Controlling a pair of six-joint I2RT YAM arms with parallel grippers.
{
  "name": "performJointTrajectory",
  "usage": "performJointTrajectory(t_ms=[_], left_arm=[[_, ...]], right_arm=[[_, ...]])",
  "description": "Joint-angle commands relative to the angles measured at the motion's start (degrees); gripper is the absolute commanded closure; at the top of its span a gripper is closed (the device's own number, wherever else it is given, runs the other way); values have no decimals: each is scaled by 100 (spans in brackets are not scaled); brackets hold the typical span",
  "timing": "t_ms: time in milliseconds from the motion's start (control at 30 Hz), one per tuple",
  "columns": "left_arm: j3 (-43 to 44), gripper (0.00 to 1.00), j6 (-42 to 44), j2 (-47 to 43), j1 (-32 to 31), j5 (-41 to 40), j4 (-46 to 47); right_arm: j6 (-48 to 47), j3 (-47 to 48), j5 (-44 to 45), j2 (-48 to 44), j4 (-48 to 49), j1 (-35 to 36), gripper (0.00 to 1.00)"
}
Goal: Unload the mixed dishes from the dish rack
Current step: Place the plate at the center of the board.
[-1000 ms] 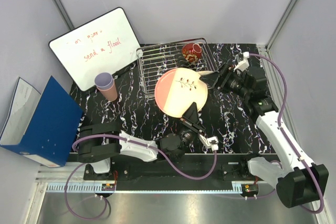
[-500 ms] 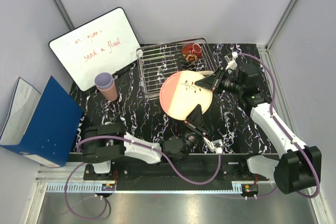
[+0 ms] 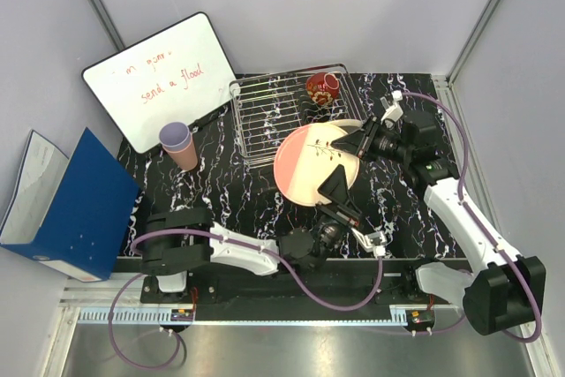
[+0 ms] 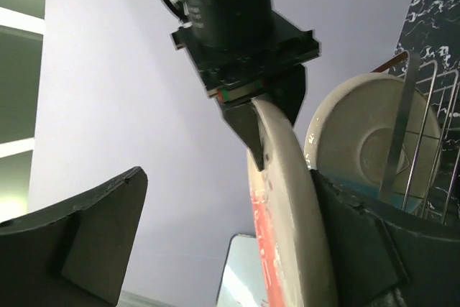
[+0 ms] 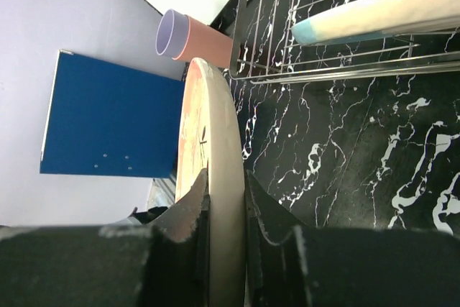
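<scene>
Right wrist view: the right gripper pinches the rim of the round pink-and-cream plate, held roughly flat beside the silver wire dish rack. The left gripper straddles the near rim, jaws wide. If the right gripper lets go first, the plate would likely drop.

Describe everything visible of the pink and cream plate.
The plate is round, glossy like glazed ceramic, half pink, half cream, with a dark sprig in the middle. It is held roughly flat by the near right corner of the rack. The right gripper pinches its right rim; the left gripper has open fingers straddling its near rim.
</scene>
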Motion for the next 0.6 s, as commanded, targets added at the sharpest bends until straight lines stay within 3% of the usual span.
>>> performJointTrajectory(t_ms=[0, 233, 567], left_arm=[[396, 1, 122, -141, 55, -282, 2155], [967, 1, 490, -272, 151, -957, 2366], [1328, 1, 211, -1476, 266, -2127, 2357]], right_arm=[[41, 263, -34, -292, 100, 77, 100], [278, 464, 757, -617, 82, -177, 100], [849, 1387, 2215, -591, -400, -1320, 100]])
